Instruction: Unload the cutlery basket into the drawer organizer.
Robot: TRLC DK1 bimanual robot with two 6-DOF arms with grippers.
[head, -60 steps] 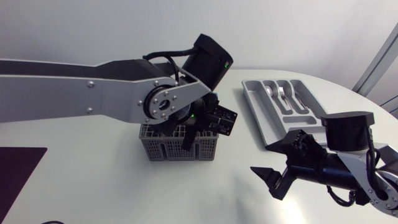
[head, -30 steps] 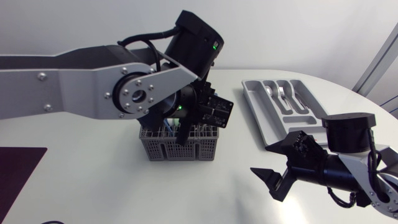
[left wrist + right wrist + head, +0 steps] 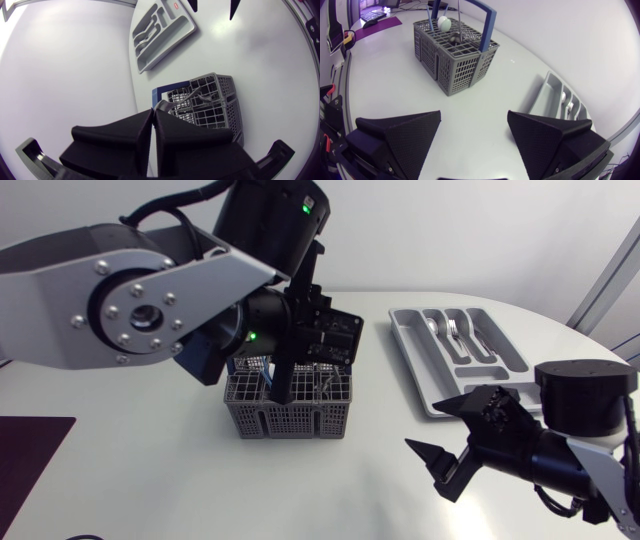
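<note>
The cutlery basket [image 3: 290, 418] is matt grey plastic lattice, and its handle [image 3: 491, 25] is blue plastic. The drawer organizer [image 3: 410, 358] is smooth grey plastic with a faint sheen, and the cutlery [image 3: 452, 330] in it looks like polished metal. The table [image 3: 150, 470] is white, smooth and softly glossy. The right gripper [image 3: 474, 114] has matt black, finely textured fingers [image 3: 400, 135].

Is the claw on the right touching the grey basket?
Apart. The right wrist view shows bare table between the open right gripper and the cutlery basket.
</note>
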